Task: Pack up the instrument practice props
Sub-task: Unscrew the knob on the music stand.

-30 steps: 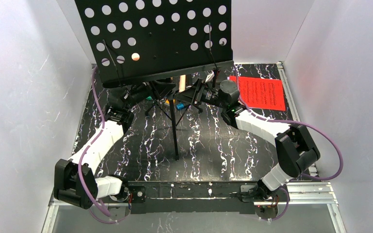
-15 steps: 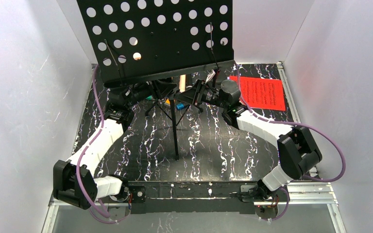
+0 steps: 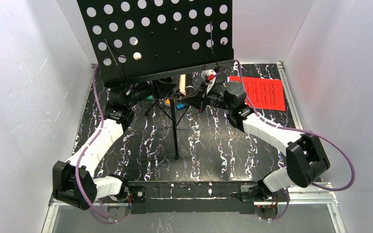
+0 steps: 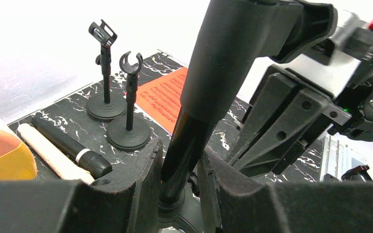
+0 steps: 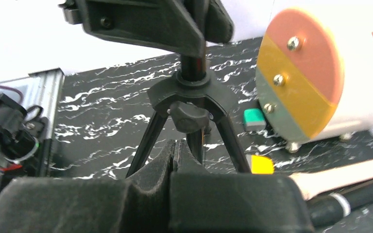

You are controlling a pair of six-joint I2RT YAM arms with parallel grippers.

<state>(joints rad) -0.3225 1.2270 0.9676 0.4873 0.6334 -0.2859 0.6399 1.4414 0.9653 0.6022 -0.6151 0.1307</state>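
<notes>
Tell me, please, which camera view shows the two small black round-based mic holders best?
The left wrist view: both mic holders stand whole, clip to base, side by side. In the top view I cannot make them out past the black perforated music rack. The right wrist view does not show them.

We count one music rack (image 3: pixel 160 39), black and perforated, on tripod legs at the far middle of the bench (image 3: pixel 213 145). There is one red sheet-music page (image 3: pixel 264 92), far right. We count two small black mic holders with round bases: the farther holder (image 4: pixel 106 104) and the nearer holder (image 4: pixel 128 133). There is one cream wooden stick and one black microphone (image 4: pixel 63 141). We also count one round toy (image 5: pixel 301 73) with a three-coloured face, one teal block (image 5: pixel 254 118) and one yellow block (image 5: pixel 262 164).
</notes>
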